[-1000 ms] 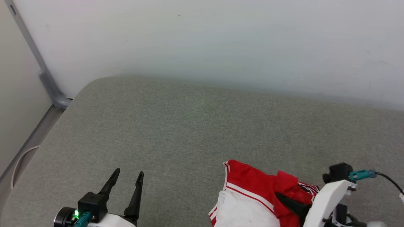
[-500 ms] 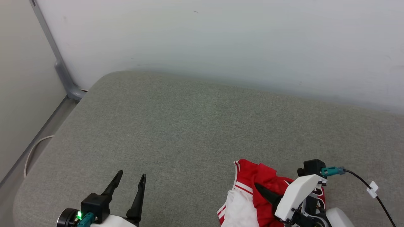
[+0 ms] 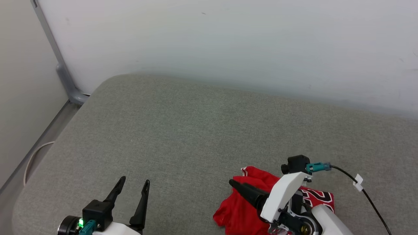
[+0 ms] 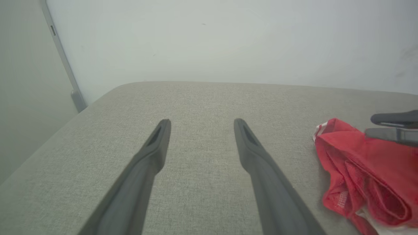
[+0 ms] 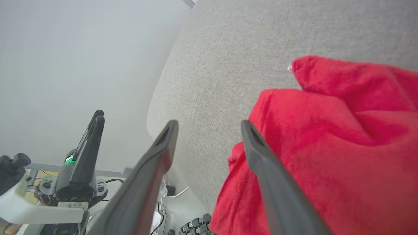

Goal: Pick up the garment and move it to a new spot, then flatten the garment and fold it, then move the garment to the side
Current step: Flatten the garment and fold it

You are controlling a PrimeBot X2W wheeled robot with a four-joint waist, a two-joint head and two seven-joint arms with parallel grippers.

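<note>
grey padded surface (image 3: 183,130); garment (image 3: 241,209) is bunched at its near right, partly hidden by the right arm (image 3: 284,192), lettering cut off. right gripper (image 5: 209,123) is held spread over it, nothing clamped; left gripper (image 3: 134,179) spread, empty

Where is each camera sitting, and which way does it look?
Head view: on the robot's head, looking down at the grey cushion; left gripper lower left, right gripper over the garment.
Left wrist view: on the left wrist, looking along its open fingers toward the wall.
Right wrist view: on the right wrist, looking along its open fingers beside the garment.
Shared: both wrist views show the garment and the other gripper.
</note>
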